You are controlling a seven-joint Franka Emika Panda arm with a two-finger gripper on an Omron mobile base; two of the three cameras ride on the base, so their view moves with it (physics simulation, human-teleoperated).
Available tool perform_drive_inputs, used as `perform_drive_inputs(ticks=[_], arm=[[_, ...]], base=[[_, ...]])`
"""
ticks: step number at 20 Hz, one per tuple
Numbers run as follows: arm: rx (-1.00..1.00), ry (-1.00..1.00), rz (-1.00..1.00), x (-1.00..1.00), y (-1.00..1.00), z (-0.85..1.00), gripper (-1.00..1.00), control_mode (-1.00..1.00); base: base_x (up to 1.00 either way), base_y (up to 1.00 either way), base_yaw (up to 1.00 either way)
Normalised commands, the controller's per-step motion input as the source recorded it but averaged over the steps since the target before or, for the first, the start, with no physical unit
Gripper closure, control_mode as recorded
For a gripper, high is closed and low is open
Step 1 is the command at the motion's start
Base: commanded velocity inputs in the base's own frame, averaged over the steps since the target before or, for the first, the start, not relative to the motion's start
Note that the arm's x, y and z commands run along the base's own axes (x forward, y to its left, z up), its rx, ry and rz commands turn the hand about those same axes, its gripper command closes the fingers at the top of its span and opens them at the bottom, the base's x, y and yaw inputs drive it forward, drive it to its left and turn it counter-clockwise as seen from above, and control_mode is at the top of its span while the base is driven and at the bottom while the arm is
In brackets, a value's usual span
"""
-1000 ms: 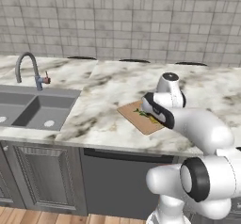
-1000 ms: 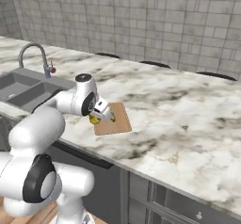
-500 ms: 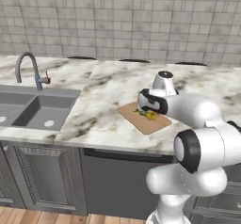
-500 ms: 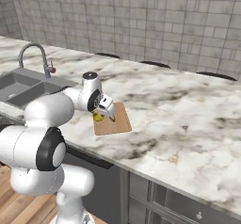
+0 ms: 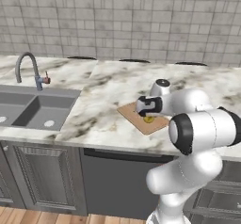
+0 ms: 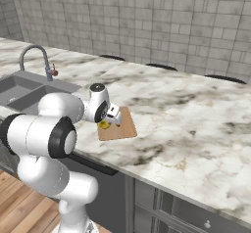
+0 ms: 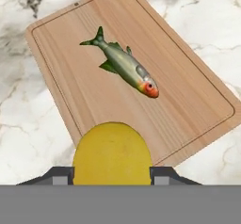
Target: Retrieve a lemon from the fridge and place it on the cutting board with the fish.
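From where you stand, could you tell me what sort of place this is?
A rendered kitchen, it seems: a marble counter with a sink and faucet, a tiled wall, and a cutting board bearing a fish.

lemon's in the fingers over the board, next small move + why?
Probably lower a little, then open. In the hand view the lemon sits between the fingers, over the near edge of the cutting board, with the fish lying further in. Nudging slightly toward the board's middle first might keep the lemon from rolling off onto the counter.
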Motion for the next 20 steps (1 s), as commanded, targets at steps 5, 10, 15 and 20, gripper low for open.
perform_drive_inputs(ticks=[5, 10, 15, 20], arm=[[-0.08, -0.03, 0.04, 0.15, 0.00, -0.29, 1.00, -1.00], [-0.04, 0.00, 0.02, 0.23, -0.01, -0.07, 1.00, -1.00], [0.00, 0.00, 0.01, 0.12, -0.05, 0.00, 1.00, -1.00], [0.00, 0.01, 0.02, 0.01, -0.05, -0.01, 1.00, -1.00]], base=[[0.00, 0.00, 0.00], [0.00, 0.00, 0.00], [0.00, 0.00, 0.00], [0.00, 0.00, 0.00]])
